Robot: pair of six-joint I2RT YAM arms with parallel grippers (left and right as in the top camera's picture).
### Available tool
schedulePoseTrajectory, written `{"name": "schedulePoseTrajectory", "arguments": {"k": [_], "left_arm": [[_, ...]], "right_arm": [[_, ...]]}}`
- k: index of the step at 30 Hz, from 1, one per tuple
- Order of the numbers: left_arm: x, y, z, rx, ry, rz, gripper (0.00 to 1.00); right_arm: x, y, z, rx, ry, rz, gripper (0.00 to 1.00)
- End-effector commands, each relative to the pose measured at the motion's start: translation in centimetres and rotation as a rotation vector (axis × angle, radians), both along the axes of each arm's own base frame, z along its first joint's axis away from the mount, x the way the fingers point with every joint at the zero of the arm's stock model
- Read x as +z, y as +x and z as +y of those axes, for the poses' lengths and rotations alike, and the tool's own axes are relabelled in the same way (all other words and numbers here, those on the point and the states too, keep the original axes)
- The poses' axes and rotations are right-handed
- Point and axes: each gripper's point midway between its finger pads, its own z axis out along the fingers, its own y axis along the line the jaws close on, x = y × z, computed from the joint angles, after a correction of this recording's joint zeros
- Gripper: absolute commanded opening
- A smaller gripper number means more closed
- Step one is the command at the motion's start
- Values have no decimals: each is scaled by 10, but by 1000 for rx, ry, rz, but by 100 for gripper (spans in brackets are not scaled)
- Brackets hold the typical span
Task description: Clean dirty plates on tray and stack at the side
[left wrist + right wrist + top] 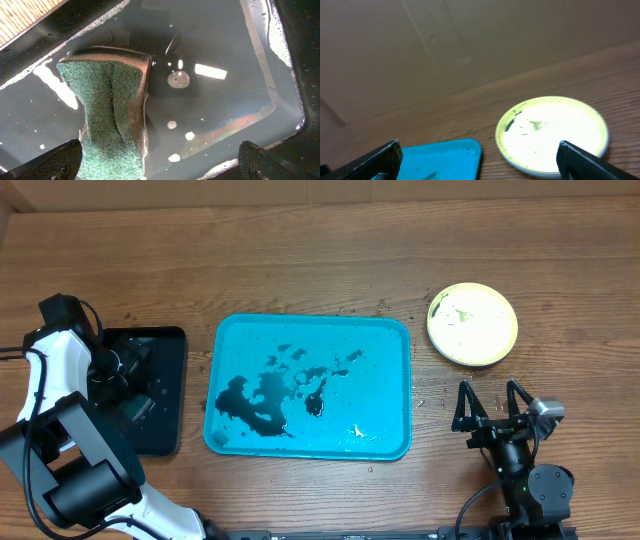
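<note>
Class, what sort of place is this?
Likely a robot lab bench for dishwashing practice: a robot arm at a wooden table, a sponge in a water-filled black tray, a smeared blue tray.

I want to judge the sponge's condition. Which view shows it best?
Left wrist: the green sponge lies close up in the wet black tray. Overhead, the left arm covers that spot, so it cannot be made out. The right wrist view lacks it.

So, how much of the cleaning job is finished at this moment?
Nearly done, it seems. No plate lies on the blue tray, only black smears. A yellow-green plate sits at the right side, with few dark specks left; others under it I cannot confirm. The sponge lies in water in the black tray, under the open left hand. The right hand is open, empty.
</note>
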Motion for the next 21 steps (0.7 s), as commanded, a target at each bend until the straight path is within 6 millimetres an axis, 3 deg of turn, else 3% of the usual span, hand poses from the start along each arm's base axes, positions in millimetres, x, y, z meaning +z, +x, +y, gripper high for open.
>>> {"name": "schedulePoseTrajectory", "arguments": {"k": [1, 21], "left_arm": [[0, 4, 3, -5, 2, -6, 100], [1, 4, 3, -4, 2, -6, 100]], "right_arm": [[-2, 1, -11, -48, -136, -18, 100], [-2, 1, -16, -72, -146, -18, 100]]}}
